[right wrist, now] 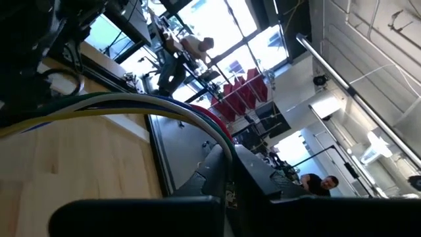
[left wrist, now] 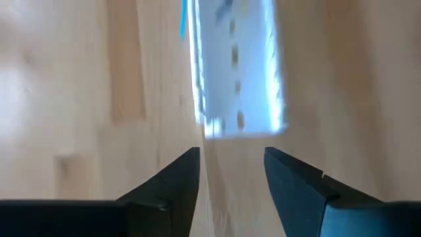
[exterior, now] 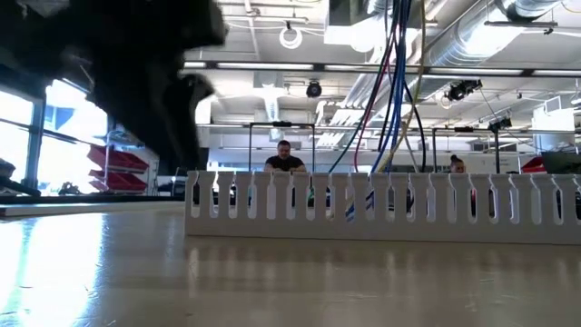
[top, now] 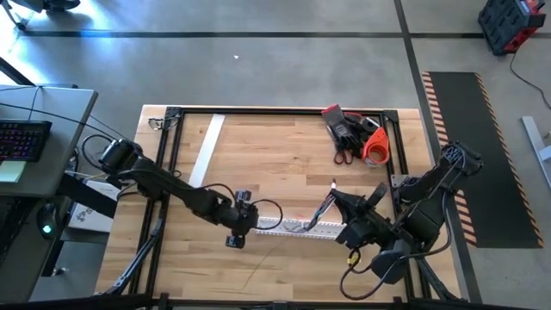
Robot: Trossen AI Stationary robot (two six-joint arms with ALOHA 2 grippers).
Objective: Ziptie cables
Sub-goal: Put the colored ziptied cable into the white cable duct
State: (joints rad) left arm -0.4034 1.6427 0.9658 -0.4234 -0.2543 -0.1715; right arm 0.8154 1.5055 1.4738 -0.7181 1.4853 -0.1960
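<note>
A slotted white channel strip [top: 297, 226] lies on the wooden table, near its front edge. The cables [exterior: 390, 91], a bunch of blue, red, yellow and whitish wires, rise out of the strip toward my right gripper [top: 340, 205], which is shut on them above the strip's right part. In the right wrist view the cables [right wrist: 131, 104] arch over into that gripper [right wrist: 230, 155]. My left gripper [left wrist: 230, 164] hangs open just off the strip's left end [left wrist: 240, 72], slanting down, with nothing between its fingers. It also shows in the high view [top: 241, 221]. My right gripper pinches the bunch of cables [right wrist: 222, 139] between its two fingers, several wires together. The fingers lie about level and come from the table's right side. Below the hold the cables run down into the channel strip [exterior: 363, 195], lifted in a steep arc.
A second white strip [top: 207, 151] lies at the far left. A heap of red, black and orange tools [top: 353, 133] sits in the far right corner. A black frame [top: 284, 110] rims the table. People [exterior: 285, 156] sit in the room beyond.
</note>
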